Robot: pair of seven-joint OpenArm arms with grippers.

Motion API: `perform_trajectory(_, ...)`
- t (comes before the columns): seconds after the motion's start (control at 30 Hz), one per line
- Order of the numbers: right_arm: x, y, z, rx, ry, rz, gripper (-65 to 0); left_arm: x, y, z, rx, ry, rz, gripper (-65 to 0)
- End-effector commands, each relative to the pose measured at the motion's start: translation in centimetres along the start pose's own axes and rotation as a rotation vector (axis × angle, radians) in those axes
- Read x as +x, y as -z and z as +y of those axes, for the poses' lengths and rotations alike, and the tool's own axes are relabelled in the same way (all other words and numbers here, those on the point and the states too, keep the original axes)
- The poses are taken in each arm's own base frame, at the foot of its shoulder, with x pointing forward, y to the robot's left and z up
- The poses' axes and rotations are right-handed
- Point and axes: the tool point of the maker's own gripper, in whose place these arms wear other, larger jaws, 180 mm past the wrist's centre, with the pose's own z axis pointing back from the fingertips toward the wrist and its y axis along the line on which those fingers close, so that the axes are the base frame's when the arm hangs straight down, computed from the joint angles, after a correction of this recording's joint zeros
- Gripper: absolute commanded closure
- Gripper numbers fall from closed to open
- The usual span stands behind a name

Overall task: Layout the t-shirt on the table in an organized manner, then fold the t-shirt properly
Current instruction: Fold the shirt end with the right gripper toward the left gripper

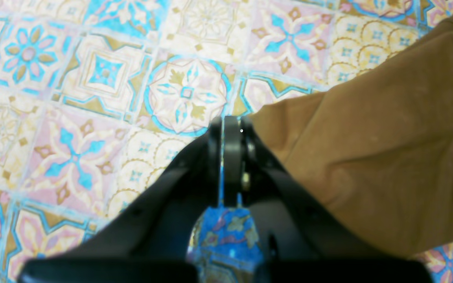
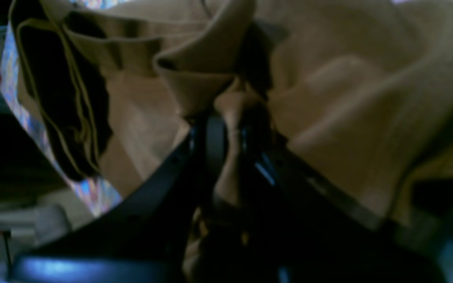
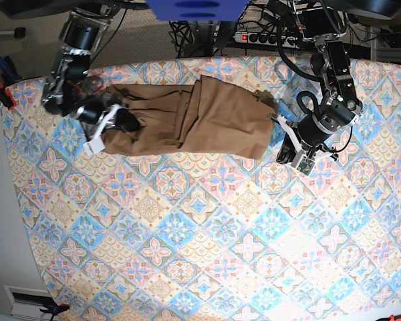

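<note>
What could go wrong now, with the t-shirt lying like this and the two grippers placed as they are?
The right gripper pinches a bunched fold of the t-shirt, so pulling may drag several layers and add wrinkles. The left gripper is shut beside the cloth edge, holding nothing, so that end may slide over the table.

Beyond the far edge, a white power strip with a red switch (image 3: 259, 38) lies among a tangle of black cables (image 3: 194, 30), with a flat blue panel (image 3: 195, 8) overhanging at top centre. An orange-handled clamp (image 3: 1, 90) sits at the left edge by a white board (image 3: 0, 200). Grey carpeted floor (image 3: 137, 40) runs behind.
</note>
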Motion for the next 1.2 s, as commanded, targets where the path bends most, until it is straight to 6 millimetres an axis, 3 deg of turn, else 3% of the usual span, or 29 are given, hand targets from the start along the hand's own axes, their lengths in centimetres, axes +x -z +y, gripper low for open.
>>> perform_trajectory(0.0,0.6,-2.5,-3.7,-0.146,-0.034,0.079,0.0,1.4,-0.3,0.1,0.0,0.01,-0.051,0.0)
perform_trajectory(0.13,7.6,-5.0,-5.2,-0.209,-0.121,-0.026,0.0,1.2,-0.3,0.2,0.003,0.007,-0.047,0.0)
perform_trajectory(0.33,12.8,-7.2,-5.7,-0.253,-0.19,-0.102,0.0,1.0,-0.9,1.6,0.043,-0.013,-0.051,0.0)
perform_trajectory(0.5,12.7,-8.3,-7.5,-0.39,-0.121,-0.064,0.0,1.0,-1.0,1.6,0.044,-0.011,-0.049,0.0)
perform_trajectory(0.57,13.5,-9.0,-7.1,-0.425,-0.152,-0.078,0.0,1.0,-1.0,1.6,0.044,-0.011,-0.049,0.0)
perform_trajectory(0.83,18.2,-11.8,-2.9,-0.5,-0.327,-0.201,0.0,1.2,-0.9,1.6,0.045,-0.011,-0.054,0.0)
perform_trajectory(1.0,20.3,-10.7,2.5,-0.489,-0.394,-0.258,0.0,1.2,-0.8,1.6,0.045,-0.01,-0.054,0.0)
perform_trajectory(1.03,20.0,-10.2,3.3,-0.48,-0.401,-0.25,0.0,1.2,-0.8,1.6,0.043,-0.009,-0.054,0.0)
perform_trajectory(1.17,15.2,-7.0,3.8,-0.436,-0.287,-0.161,0.0,1.2,-0.8,1.5,0.042,-0.009,-0.054,0.0)
